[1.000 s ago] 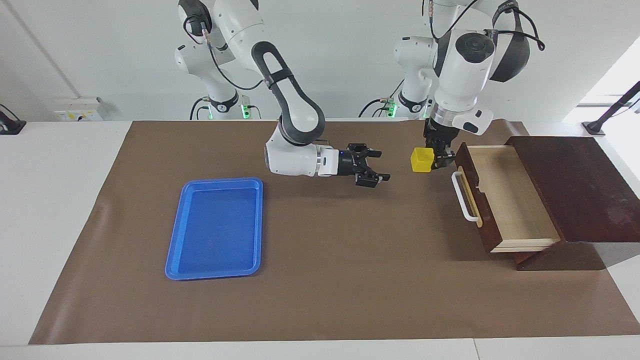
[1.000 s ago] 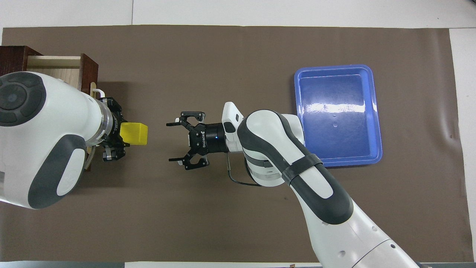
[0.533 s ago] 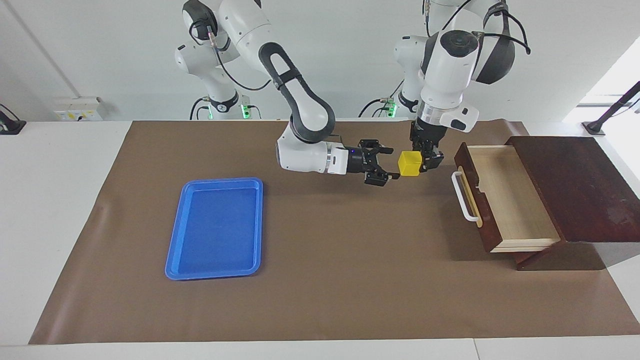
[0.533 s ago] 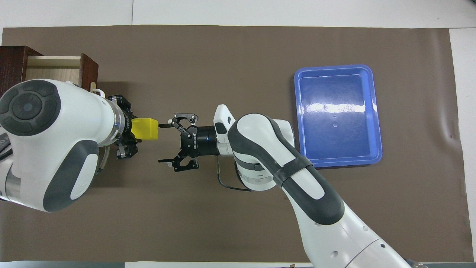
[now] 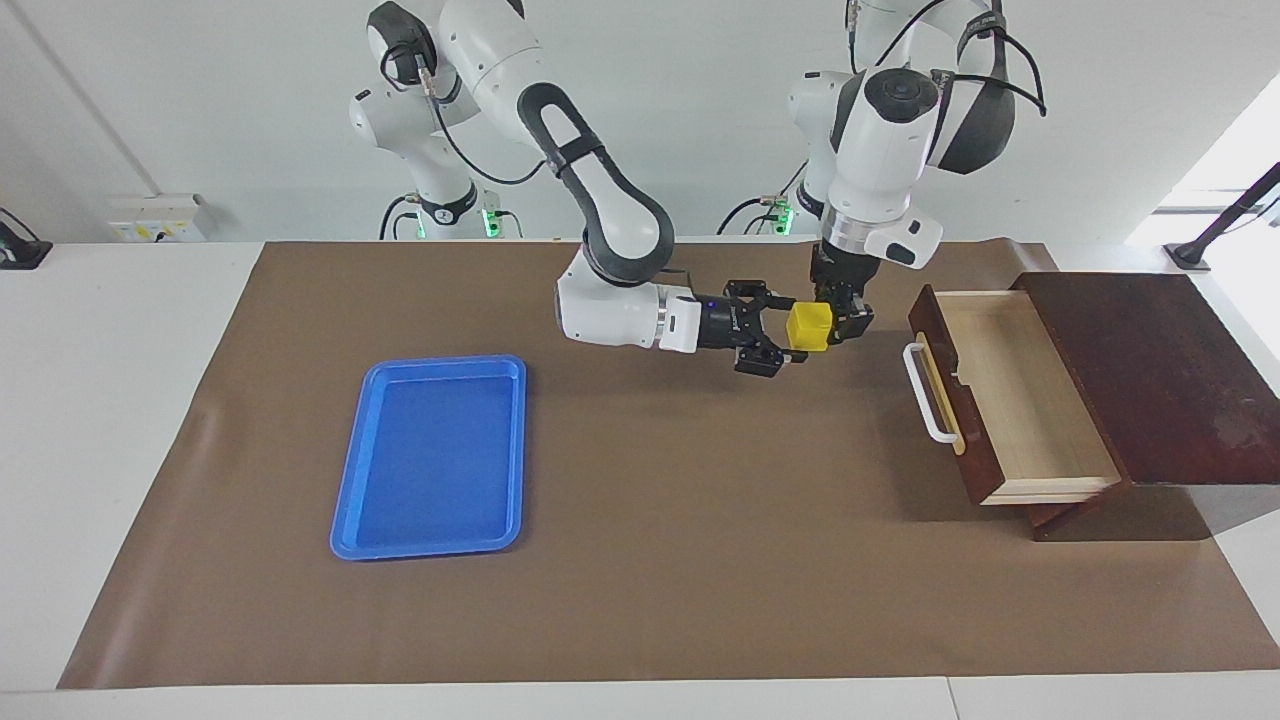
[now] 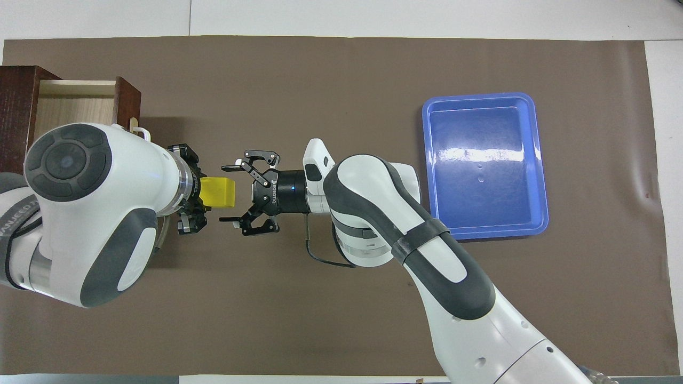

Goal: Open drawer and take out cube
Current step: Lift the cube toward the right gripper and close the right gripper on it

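The drawer (image 5: pixel 1010 400) stands pulled open from its dark wooden box (image 5: pixel 1150 370) at the left arm's end of the table; its pale inside is bare, and it also shows in the overhead view (image 6: pixel 74 101). My left gripper (image 5: pixel 835 325) (image 6: pixel 200 192) is shut on the yellow cube (image 5: pixel 808 327) (image 6: pixel 219 192) and holds it above the mat beside the drawer front. My right gripper (image 5: pixel 790 330) (image 6: pixel 224 193) lies level and is open. Its fingers stand on either side of the cube, with a gap on each side.
A flat blue tray (image 5: pixel 432 455) (image 6: pixel 483 165) lies on the brown mat toward the right arm's end. The drawer's white bar handle (image 5: pixel 925 395) sticks out toward the middle of the table. The right arm's forearm stretches over the mat's middle.
My left gripper has carried the cube away from the drawer front toward the right gripper. My right gripper has moved toward it, and its open fingers now flank the cube.
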Action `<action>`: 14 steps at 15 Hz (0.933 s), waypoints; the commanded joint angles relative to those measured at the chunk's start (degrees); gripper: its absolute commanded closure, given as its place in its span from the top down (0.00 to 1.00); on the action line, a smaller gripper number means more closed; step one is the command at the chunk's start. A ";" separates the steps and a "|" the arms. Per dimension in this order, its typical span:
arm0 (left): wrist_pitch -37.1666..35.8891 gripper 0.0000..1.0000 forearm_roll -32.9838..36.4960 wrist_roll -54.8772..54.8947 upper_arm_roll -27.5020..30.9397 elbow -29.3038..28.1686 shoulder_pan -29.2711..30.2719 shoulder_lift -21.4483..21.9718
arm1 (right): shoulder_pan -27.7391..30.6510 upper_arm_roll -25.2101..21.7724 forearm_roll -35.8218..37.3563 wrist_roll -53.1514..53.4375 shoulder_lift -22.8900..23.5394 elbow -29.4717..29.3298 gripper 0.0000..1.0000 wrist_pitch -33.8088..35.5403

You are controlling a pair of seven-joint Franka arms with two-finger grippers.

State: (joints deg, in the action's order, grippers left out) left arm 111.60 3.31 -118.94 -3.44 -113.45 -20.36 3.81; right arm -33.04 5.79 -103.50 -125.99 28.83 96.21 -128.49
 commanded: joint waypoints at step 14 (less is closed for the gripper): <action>0.98 0.00 -0.68 -0.59 0.89 -1.60 -1.26 1.02 | 0.52 0.89 2.24 1.54 1.49 -2.34 0.21 -0.09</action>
State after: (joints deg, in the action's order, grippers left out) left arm 111.61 3.31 -119.01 -3.41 -113.73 -20.62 3.81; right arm -32.89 6.12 -102.93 -125.31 29.42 95.31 -128.48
